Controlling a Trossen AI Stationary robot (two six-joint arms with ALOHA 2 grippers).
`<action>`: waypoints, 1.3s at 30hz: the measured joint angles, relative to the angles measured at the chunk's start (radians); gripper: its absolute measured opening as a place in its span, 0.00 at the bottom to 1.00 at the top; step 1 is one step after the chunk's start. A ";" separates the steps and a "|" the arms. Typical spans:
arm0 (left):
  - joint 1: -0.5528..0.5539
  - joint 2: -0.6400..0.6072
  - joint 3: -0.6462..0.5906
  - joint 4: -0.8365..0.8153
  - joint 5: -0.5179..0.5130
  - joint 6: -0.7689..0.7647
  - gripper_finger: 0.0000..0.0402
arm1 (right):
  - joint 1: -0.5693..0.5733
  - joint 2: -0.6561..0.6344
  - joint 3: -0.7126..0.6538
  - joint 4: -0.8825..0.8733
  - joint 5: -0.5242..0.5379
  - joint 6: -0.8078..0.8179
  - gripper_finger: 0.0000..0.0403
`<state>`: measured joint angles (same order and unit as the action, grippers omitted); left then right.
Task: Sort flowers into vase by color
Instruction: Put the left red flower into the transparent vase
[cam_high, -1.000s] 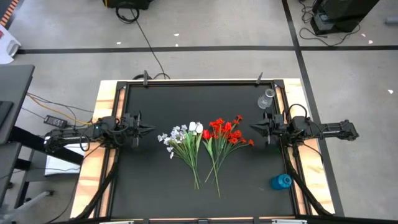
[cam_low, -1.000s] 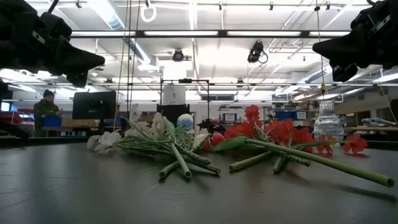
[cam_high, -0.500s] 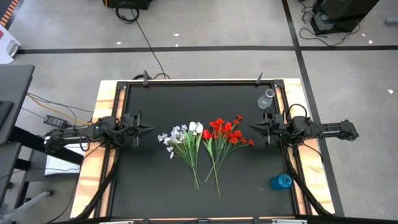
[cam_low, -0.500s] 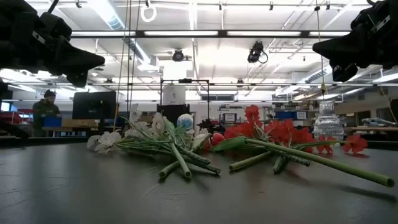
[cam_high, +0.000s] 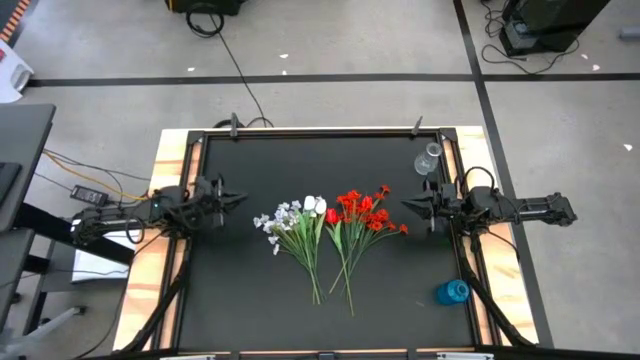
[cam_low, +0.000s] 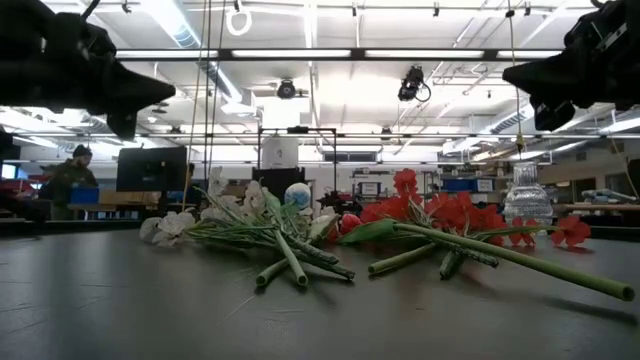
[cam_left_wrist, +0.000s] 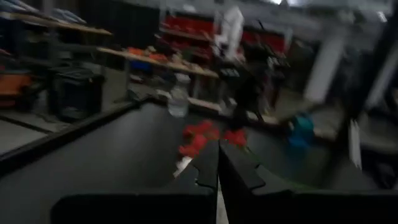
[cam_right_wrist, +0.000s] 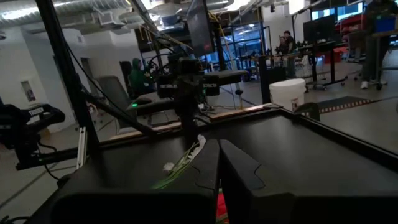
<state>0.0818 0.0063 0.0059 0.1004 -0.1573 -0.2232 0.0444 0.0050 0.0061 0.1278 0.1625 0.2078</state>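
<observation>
surface: black table top (cam_high: 250, 290) in a pale wooden frame, seen from above; a grey floor with dark tape lines and loose cables surrounds it.
room: the low view looks across the table into a workshop with ceiling strip lights, monitors and shelving; a person (cam_low: 68, 177) sits far off at the picture's left.
white and pale-blue flowers (cam_high: 292, 225): lying flat at mid-table, blooms toward the far edge, green stalks running toward the near edge.
red flowers (cam_high: 362, 215): lying flat just beside the white bunch on its right; the stalks of the two bunches come close near their lower ends but do not touch.
clear vase (cam_high: 429, 160): upright near the far right corner of the table.
blue vase (cam_high: 452, 292): at the right edge, nearer the front.
left gripper (cam_high: 238, 197): held above the table's left side, pointing toward the white bunch, apart from it; its fingers (cam_left_wrist: 239, 177) are pressed together with nothing between them.
right gripper (cam_high: 407, 207): held above the right side, pointing toward the red blooms, close to them but not touching; its fingers (cam_right_wrist: 239, 174) are likewise closed on nothing.
</observation>
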 joint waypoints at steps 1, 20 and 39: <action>0.000 0.000 0.000 0.021 -0.016 -0.022 0.04 | 0.000 0.000 0.000 0.032 0.000 0.041 0.06; -0.001 0.000 0.000 0.189 -0.194 -0.437 0.04 | -0.041 0.148 0.017 0.235 0.265 0.562 0.05; -0.062 0.000 0.000 0.195 -0.214 -0.457 0.04 | -0.114 1.139 0.792 -0.121 0.157 0.638 0.05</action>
<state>0.0195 0.0063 0.0063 0.2951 -0.3717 -0.6800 -0.0696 1.1440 0.7984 0.0073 0.3196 0.8454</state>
